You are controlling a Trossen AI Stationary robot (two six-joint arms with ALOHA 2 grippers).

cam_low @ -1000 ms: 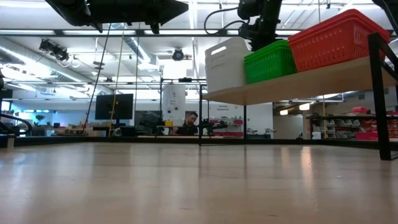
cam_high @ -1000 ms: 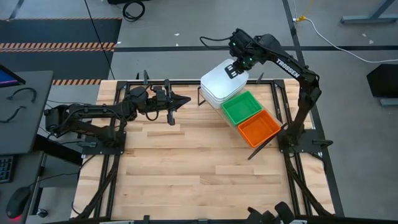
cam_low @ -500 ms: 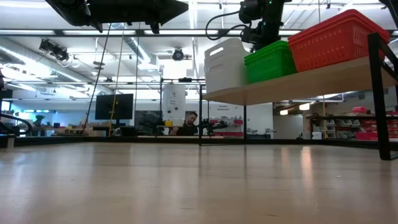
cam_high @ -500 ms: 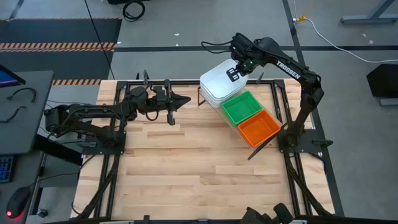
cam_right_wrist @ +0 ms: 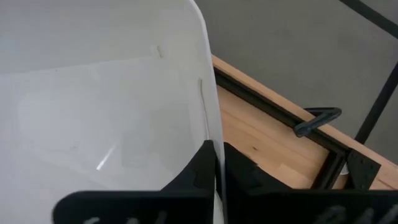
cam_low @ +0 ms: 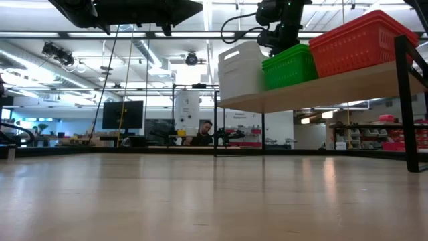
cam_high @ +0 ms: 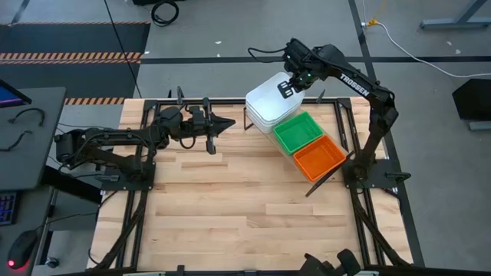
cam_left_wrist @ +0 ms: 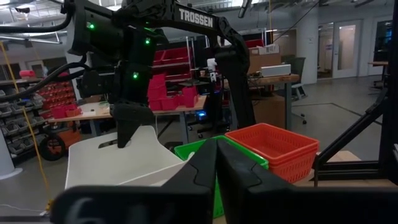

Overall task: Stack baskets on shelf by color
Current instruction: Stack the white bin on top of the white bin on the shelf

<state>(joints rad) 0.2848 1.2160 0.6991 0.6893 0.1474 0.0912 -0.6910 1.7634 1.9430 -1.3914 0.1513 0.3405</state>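
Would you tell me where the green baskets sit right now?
In the high view, the green baskets sit mid-shelf on the table's right side, between the white stack and the orange stack.

"TROSSEN" is showing in white capitals on the right arm [cam_high: 359, 86], on the link just behind its gripper; nothing else is reading clearly.

Grey concrete floor [cam_high: 230, 31] surrounds the plank table [cam_high: 245, 207]. Beyond it, ceiling strip lights [cam_low: 154, 70], a dark monitor [cam_low: 123, 114], and a seated person [cam_low: 202, 132] among workbenches.
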